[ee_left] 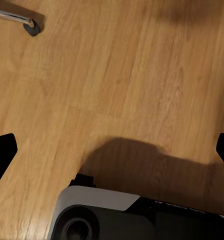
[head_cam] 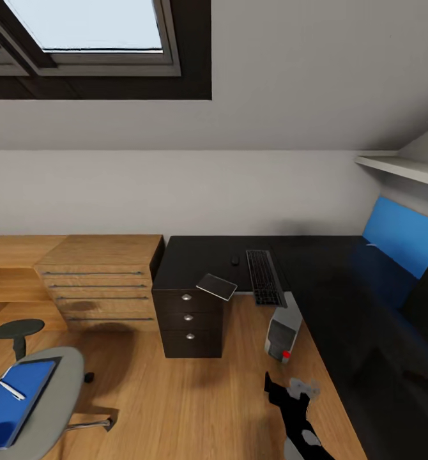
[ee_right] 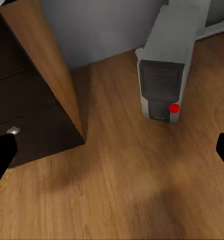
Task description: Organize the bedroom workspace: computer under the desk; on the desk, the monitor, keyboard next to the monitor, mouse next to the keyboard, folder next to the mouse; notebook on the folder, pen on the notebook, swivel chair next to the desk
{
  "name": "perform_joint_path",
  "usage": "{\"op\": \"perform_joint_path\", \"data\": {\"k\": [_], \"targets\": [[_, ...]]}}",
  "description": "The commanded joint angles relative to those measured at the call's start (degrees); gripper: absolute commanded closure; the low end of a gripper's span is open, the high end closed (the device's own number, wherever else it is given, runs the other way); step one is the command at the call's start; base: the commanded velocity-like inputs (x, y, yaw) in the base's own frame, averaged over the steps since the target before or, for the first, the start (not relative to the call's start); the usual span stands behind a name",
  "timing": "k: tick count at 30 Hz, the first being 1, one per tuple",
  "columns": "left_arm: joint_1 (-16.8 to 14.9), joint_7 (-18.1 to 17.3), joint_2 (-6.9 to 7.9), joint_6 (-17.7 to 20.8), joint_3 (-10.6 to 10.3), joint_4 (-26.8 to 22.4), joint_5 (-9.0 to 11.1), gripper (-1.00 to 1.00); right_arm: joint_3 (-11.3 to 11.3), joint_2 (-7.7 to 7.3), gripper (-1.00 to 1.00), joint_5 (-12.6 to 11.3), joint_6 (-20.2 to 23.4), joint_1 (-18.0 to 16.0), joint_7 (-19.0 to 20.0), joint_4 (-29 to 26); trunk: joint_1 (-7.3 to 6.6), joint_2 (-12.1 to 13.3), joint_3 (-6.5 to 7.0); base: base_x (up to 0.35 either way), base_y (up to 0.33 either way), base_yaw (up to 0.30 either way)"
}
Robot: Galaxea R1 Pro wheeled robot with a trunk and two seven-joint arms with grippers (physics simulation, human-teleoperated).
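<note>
Blue folder (head_cam: 13, 402) is sitting near the swivel chair's (head_cam: 51, 409) seat edge; both grippers' fingers are spread, empty; a careless grab risks sliding it off.

The right arm reaches forward low in the head view, black links ending in a black right gripper (head_cam: 303, 387) with its fingers spread. In its own wrist view the black fingertips (ee_right: 1, 157) sit far apart at the edges, jaws wide open. The left gripper's fingertips (ee_left: 2, 152) likewise stand wide apart, pointing down, it seems, above a part of the robot's body (ee_left: 142, 215).
</note>
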Motion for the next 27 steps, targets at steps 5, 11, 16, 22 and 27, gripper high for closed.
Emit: {"op": "perform_joint_path", "data": {"k": [5,11,16,22,27], "targets": [[0.0,0.2,-0.19,-1.9,0.8,-0.1,-0.3,-1.0,0.2,-0.69,-1.0,-16.0,4.1,-4.2,3.9,-4.3,0.03,-0.1,-0.13,0.004,-0.002,0.0],[0.0,0.2,-1.37,0.4,0.7,-5.3,-0.4,-1.0,-0.2,-1.05,-1.0,-27.1,6.9,-4.8,4.5,-16.3,1.13,-2.1,-1.02,0.0,0.0,0.0],[0.0,0.0,-3.2,15.5,0.7,-17.6,-0.3,-1.0,-0.5,-1.07,-1.0,-28.8,7.2,-4.9,4.6,-17.0,2.23,-4.1,-1.92,0.0,0.0,0.0],[0.0,-0.3,-6.79,31.9,0.6,-35.5,0.1,-1.0,-0.4,-1.09,-1.0,-29.4,7.3,-4.9,4.7,-17.4,3.55,-6.5,-3.0,0.0,0.0,0.0],[0.0,-0.3,-7.98,37.2,0.2,-42.0,0.3,-1.0,-0.4,-1.08,-1.0,-29.4,7.2,-4.8,4.7,-17.5,4.64,-8.5,-3.9,0.0,0.0,0.0]]}}
